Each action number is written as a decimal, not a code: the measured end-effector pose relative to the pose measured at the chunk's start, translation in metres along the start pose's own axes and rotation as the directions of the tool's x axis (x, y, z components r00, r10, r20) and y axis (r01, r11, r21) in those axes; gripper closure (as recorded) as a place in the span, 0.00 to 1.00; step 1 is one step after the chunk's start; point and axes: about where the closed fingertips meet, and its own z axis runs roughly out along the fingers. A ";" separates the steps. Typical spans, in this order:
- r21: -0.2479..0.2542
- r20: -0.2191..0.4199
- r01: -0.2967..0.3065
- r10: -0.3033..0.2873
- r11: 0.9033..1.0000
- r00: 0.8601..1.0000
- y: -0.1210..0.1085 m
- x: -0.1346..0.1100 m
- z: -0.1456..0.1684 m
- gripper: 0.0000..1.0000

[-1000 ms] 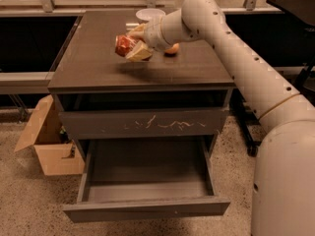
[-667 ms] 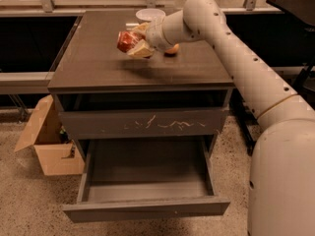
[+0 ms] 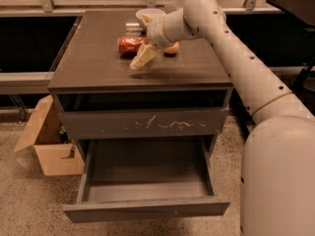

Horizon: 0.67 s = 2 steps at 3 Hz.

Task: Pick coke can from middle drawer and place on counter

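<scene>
The coke can [image 3: 129,44] lies on its side on the counter [image 3: 93,63], near the back middle. My gripper [image 3: 134,53] is over the counter at the can. One cream finger [image 3: 141,58] points down and to the left just in front of the can, apart from it. The other finger is up and back by the white bowl. The gripper looks open. The middle drawer [image 3: 147,209] is pulled out below, and nothing shows inside it.
An orange [image 3: 172,48] sits on the counter right of the gripper. A white bowl [image 3: 149,15] stands behind it. A shut drawer front with white scratches [image 3: 142,124] is above the open drawer. A cardboard box [image 3: 47,144] stands on the floor at left.
The can has gone from tilted to lying flat on the counter. The near finger has swung down and away from it.
</scene>
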 end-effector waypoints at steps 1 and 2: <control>0.070 -0.009 0.009 -0.008 0.997 1.000 -0.011 -0.005 -0.028 0.00; 0.164 -0.016 0.020 -0.018 0.986 1.000 -0.015 -0.010 -0.065 0.00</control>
